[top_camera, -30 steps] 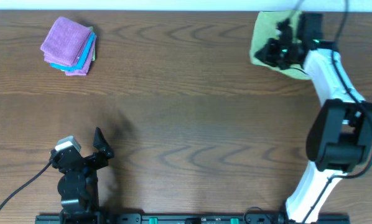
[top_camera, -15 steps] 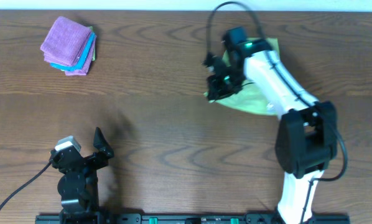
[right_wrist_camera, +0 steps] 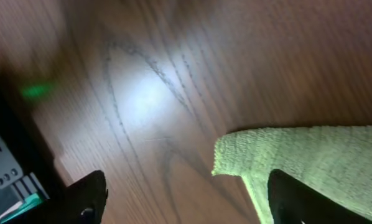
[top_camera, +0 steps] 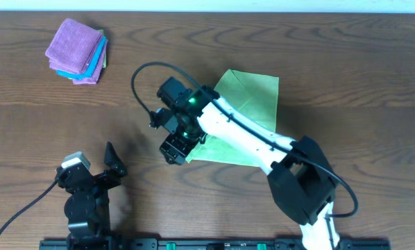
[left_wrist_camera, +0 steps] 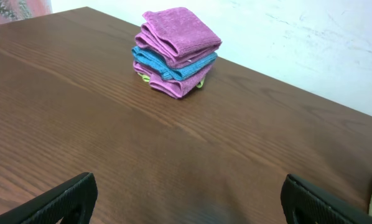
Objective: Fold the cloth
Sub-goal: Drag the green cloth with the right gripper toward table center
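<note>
The light green cloth [top_camera: 246, 104] lies loosely spread near the middle of the table, with a diagonal crease across it. My right gripper [top_camera: 174, 148] hovers low at its near-left corner, jaws wide apart. In the right wrist view that cloth corner [right_wrist_camera: 310, 155] rests on the wood beside the right finger, and my right gripper [right_wrist_camera: 186, 196] holds nothing. My left gripper [top_camera: 96, 164] stays at the front left of the table, far from the cloth. In its own wrist view my left gripper [left_wrist_camera: 189, 199] is open over bare wood.
A stack of folded purple and blue cloths [top_camera: 77, 50] sits at the far left corner, also in the left wrist view as the stack [left_wrist_camera: 176, 50]. The right arm [top_camera: 263, 142] stretches across the near edge of the green cloth. The table's far edge meets a white wall [left_wrist_camera: 310, 37].
The right gripper dragged the green cloth from the far right corner to the table's middle, then opened and let go of its corner. The left arm has not moved.
</note>
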`<act>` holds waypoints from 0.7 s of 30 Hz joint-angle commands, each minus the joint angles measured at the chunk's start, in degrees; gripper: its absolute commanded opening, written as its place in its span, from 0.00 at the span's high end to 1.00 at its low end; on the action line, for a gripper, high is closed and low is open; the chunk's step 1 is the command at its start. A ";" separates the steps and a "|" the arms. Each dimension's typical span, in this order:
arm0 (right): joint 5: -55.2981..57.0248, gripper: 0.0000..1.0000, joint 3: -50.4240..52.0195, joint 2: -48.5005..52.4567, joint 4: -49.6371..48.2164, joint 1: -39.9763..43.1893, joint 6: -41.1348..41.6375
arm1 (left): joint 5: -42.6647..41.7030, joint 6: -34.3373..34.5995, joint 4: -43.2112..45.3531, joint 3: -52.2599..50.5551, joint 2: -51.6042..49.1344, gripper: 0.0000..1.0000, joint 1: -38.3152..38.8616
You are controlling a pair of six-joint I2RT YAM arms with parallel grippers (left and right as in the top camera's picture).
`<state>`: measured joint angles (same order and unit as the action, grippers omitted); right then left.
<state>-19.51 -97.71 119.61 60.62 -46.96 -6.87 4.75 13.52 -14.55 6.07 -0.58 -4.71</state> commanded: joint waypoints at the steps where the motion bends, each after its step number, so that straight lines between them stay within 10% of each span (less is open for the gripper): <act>1: 3.30 0.22 -1.03 -0.48 0.00 1.90 2.27 | 0.79 0.22 -0.61 -1.40 0.33 0.05 0.24; 21: 2.93 0.34 1.38 -0.44 -8.22 29.62 14.64 | 0.79 0.24 -0.59 -1.40 0.33 0.05 0.24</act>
<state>-15.38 -97.60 119.61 52.99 -17.82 5.98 4.75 13.52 -14.55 6.07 -0.58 -4.71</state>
